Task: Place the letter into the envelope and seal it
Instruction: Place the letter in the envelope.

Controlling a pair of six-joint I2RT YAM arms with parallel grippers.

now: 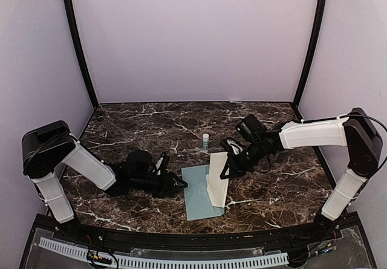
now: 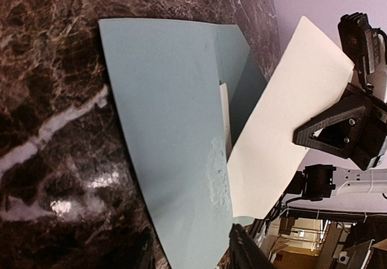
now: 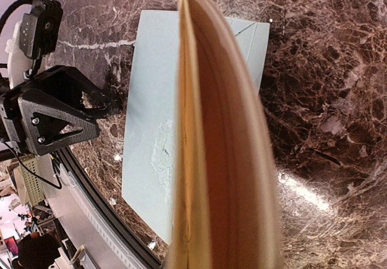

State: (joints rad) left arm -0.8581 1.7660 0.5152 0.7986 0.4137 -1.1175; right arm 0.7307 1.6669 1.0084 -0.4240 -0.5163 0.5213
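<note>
One sheet's off the marble: the right gripper (image 1: 228,164) pinches the letter (image 1: 217,187) by its right edge, tilted over the envelope's (image 1: 195,199) right side. The envelope lies flat near the table's (image 1: 284,190) front edge. The left gripper (image 1: 176,184) is at its left edge, can't tell the jaws. Bare marble on both sides, and a glue stick (image 1: 205,140) stands just behind.

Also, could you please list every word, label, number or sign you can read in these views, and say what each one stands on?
No text can be read in any view.
On the small white-and-green glue stick: any label is too small to read.
On the cream folded paper letter: no legible writing shows.
On the pale grey-teal paper envelope: plain, with no address, stamp or print visible.
</note>
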